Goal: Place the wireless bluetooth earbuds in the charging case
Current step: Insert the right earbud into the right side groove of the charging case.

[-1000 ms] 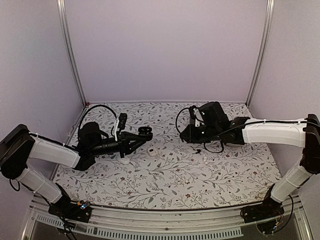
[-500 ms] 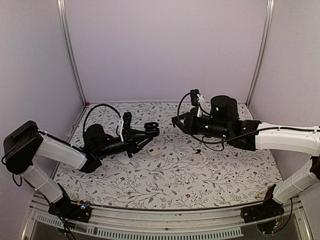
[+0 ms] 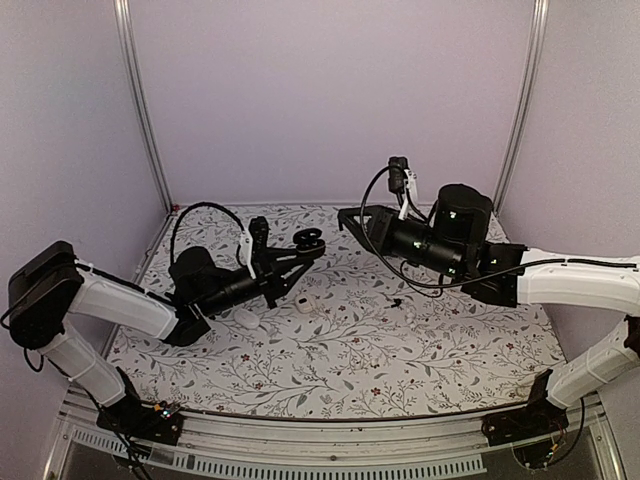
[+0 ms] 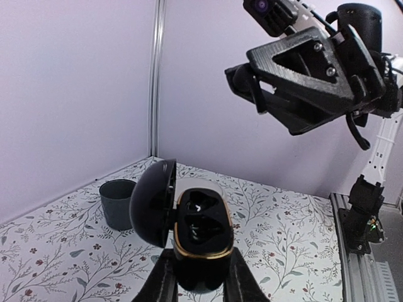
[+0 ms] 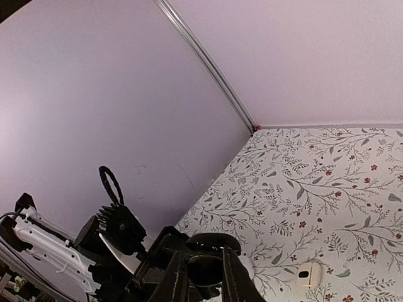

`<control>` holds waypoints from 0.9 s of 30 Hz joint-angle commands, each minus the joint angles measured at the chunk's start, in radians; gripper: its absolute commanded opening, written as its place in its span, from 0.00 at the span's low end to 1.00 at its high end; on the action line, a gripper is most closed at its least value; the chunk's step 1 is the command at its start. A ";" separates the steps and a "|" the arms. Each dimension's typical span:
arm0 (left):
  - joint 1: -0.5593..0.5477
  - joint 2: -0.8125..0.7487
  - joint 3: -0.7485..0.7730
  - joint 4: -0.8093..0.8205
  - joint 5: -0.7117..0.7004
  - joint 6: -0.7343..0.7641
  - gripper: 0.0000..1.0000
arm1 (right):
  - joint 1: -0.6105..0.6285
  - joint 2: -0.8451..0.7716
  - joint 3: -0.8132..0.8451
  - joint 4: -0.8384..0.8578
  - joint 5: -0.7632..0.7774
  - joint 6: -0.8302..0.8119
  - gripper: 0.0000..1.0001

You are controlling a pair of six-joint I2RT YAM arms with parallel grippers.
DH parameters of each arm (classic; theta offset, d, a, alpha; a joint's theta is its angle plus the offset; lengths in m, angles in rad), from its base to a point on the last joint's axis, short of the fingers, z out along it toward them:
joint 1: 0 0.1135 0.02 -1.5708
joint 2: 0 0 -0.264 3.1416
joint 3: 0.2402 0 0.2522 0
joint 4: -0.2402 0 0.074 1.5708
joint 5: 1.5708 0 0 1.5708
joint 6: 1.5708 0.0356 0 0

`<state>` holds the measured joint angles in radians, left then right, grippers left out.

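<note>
Nearest, left wrist view: left gripper [image 4: 201,284] clenched on the base of the charging case [image 4: 200,229], one finger on each side. The case is lifted clear of the floral table [image 4: 283,220]. Its lid is swung open to the left, and both wells look dark and empty.

Beyond it, a dark cup [image 4: 116,202] stands on the table, not involved.

Farther and higher: right gripper [image 4: 245,78] points toward the case, well apart from it. Its jaws are drawn near together; whether an earbud is pinched there cannot be told.

Top view: a small dark item [image 3: 397,300] lies under the right arm, possibly an earbud but too small to confirm.

Judgement: approach for insertion. The left should hold the case steady, wells facing the right fingertips. The right should line up on one well, advance slowly, and let go only once the bud is seated. Risk: the bud glancing off the gold rim or the lid.
</note>
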<state>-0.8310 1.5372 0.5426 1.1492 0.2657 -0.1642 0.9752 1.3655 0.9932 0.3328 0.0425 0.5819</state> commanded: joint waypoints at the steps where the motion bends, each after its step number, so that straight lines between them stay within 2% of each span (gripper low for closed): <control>1: -0.032 -0.024 0.037 0.032 -0.036 0.030 0.00 | 0.016 -0.024 -0.021 0.101 -0.022 -0.019 0.18; 10: -0.050 -0.039 0.077 0.035 -0.014 0.016 0.00 | 0.038 -0.024 -0.024 0.130 -0.022 -0.038 0.18; 27: -0.075 -0.057 0.106 -0.005 0.033 0.009 0.00 | 0.087 -0.009 0.003 0.136 0.081 -0.117 0.18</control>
<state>-0.8860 1.5089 0.6258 1.1427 0.2825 -0.1574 1.0458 1.3643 0.9756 0.4438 0.0807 0.4999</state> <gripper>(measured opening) 0.215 0.183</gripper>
